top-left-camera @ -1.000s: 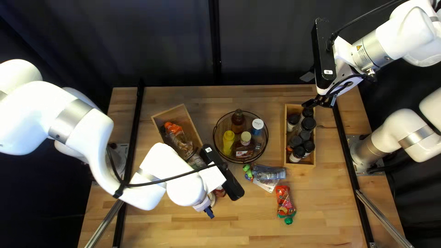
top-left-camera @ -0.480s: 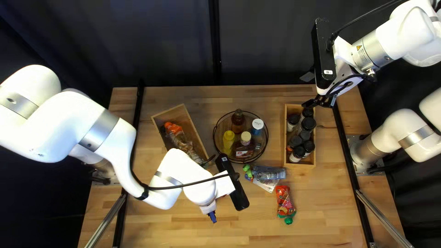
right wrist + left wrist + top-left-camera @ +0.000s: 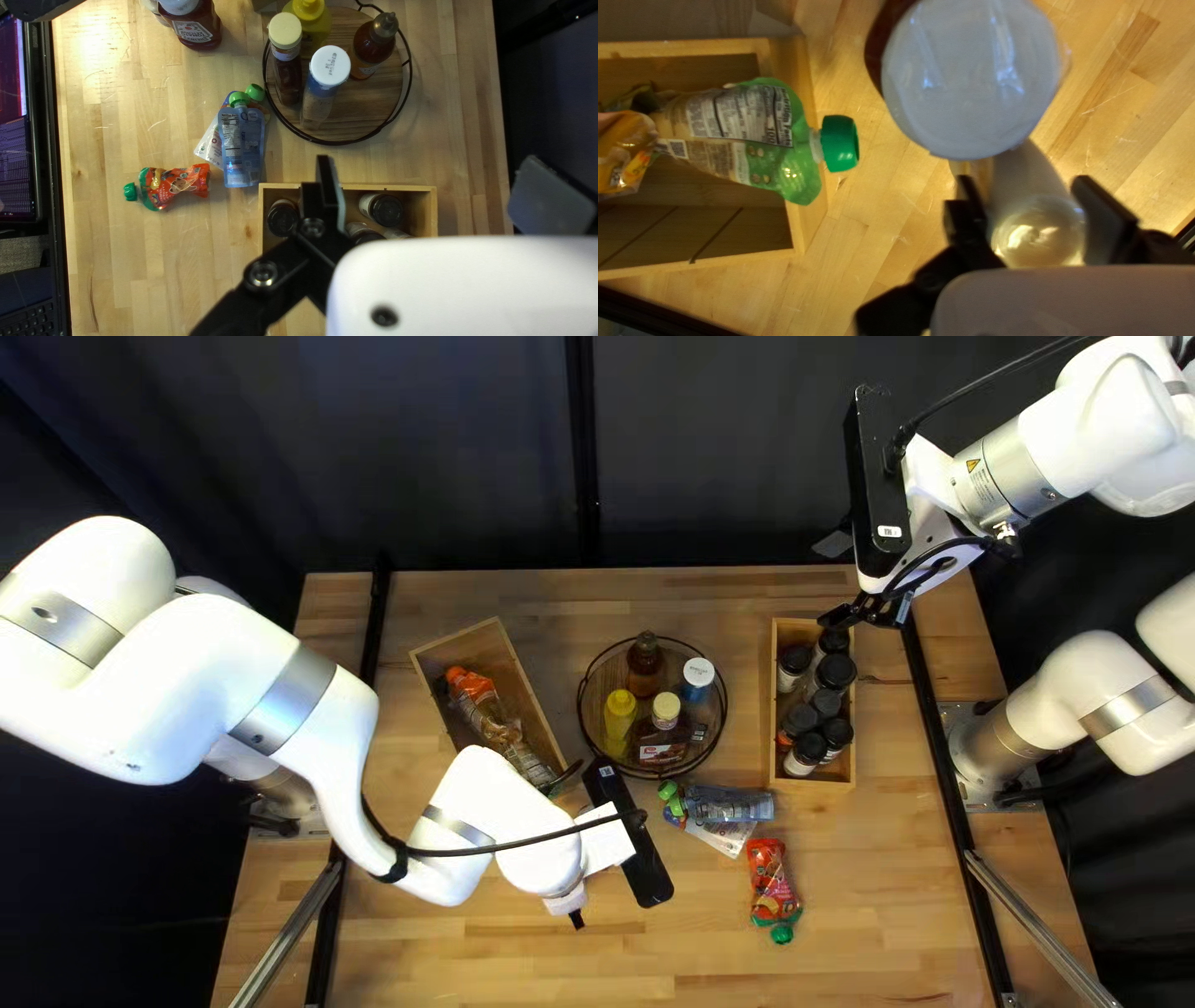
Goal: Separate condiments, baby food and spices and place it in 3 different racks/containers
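Note:
My left gripper (image 3: 629,834) is low over the near-left table, fingertips hidden there; in its wrist view the gripper (image 3: 1033,208) is shut on a pale see-through bottle (image 3: 1039,230), beside the white-capped ketchup bottle (image 3: 971,81). A green-capped pouch (image 3: 766,137) lies in the left wooden box (image 3: 438,647). The round rack (image 3: 583,709) bears several bottles; spice jars (image 3: 834,672) fill the right box (image 3: 778,635). A blue pouch (image 3: 735,807) overlaps another, near a red pouch (image 3: 772,884). Beyond the right box, my right gripper (image 3: 825,580), also in its wrist view (image 3: 430,186), stands open and empty.
A laptop-like screen (image 3: 15,124) and keyboard (image 3: 28,311) border the near side of the table in the right wrist view. The dark curtain (image 3: 473,448) hangs behind the far edge. The round rack stands between the two wooden boxes.
Over the last second my left arm has shifted a little rightward and toward the near edge, uncovering more of the left box's contents. My right arm stays put.

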{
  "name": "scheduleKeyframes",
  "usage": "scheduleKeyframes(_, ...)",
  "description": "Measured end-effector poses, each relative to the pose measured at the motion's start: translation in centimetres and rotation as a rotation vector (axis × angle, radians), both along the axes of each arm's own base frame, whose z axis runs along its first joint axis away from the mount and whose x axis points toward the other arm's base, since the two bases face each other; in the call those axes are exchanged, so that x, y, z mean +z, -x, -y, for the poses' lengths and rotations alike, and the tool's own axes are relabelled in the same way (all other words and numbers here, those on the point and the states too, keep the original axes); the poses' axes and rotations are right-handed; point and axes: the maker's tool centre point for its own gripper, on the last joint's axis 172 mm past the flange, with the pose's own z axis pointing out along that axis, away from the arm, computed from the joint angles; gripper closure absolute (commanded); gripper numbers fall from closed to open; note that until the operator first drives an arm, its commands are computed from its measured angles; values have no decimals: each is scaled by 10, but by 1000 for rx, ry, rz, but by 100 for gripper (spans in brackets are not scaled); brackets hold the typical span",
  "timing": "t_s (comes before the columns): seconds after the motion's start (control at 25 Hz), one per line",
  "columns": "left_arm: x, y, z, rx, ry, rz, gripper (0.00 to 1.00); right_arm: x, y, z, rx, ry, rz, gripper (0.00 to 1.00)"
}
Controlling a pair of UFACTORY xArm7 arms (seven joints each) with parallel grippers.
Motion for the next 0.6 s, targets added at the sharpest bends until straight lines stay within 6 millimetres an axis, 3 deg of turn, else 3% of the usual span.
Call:
scheduleKeyframes(0.12, 20, 5, 3, -4, -10, -4, 100, 0, 0, 0, 0, 0, 0, 0)
scheduleKeyframes(0.36, 83, 17, -4, -11, -37, 0, 100, 0, 0, 0, 0, 0, 0, 0)
scheduleKeyframes(0.44, 101, 19, -15, -15, -45, 5, 100, 0, 0, 0, 0, 0, 0, 0)
scheduleKeyframes(0.6, 130, 26, -58, -7, -60, 30, 100, 0, 0, 0, 0, 0, 0, 0)
